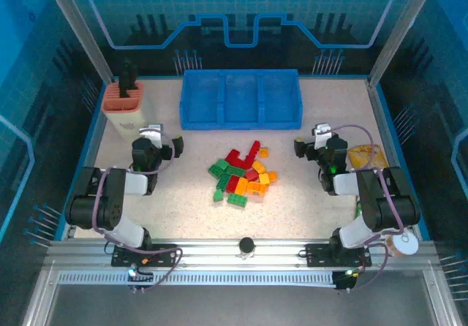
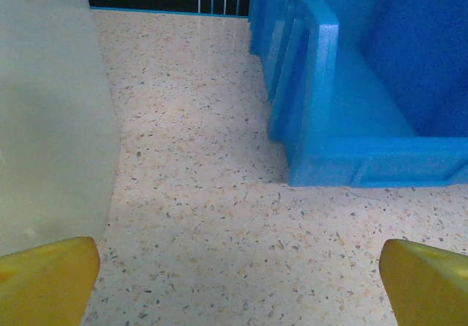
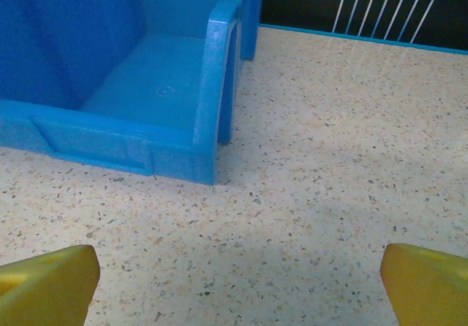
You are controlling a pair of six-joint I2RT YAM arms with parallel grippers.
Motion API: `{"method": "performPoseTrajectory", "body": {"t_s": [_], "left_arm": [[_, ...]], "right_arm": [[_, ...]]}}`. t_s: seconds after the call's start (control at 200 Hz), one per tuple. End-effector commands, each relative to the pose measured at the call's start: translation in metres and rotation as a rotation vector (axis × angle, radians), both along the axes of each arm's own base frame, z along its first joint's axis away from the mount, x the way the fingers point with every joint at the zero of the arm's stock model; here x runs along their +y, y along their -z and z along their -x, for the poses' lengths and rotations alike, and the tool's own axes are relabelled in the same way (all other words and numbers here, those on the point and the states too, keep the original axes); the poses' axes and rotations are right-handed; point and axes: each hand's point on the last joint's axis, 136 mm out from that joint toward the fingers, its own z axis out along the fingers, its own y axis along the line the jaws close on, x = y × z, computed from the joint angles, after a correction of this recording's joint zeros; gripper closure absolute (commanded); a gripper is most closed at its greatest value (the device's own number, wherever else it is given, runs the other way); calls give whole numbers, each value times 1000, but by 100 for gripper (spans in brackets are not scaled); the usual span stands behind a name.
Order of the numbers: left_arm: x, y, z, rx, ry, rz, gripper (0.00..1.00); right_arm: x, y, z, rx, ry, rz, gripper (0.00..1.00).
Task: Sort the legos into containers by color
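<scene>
Flanking the legos [image 1: 241, 180], left gripper [image 1: 158, 145] and right gripper [image 1: 319, 145] gape released, facing tray [image 1: 241, 126] corners.

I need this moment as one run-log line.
legos: piled on table, none in tray | left gripper: jaws open, empty | right gripper: jaws open, empty

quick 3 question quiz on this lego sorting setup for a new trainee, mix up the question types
1. True or false: the legos already lie inside the blue tray.
2. Which colours are in the pile? a) red, green, orange b) blue, white, black c) purple, pink, grey
3. Fill in: the jaws of the left gripper and right gripper stand ___.
Key: 1 false, they lie piled on the table in front of the tray; 2 a; 3 open.
</scene>
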Motion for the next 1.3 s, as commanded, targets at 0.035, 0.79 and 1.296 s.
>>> {"method": "performPoseTrajectory", "body": {"t_s": [0.035,0.79,1.296], "left_arm": [[-5,-6,0,-21,23,11,1],[-5,-6,0,-21,23,11,1],[26,-14,6,-49,-252,-83,1]], "right_arm": [[1,-6,-2,-17,-14,-9,0],[1,-6,-2,-17,-14,-11,0],[-5,-18,-2,-37,43,24,0]]}}
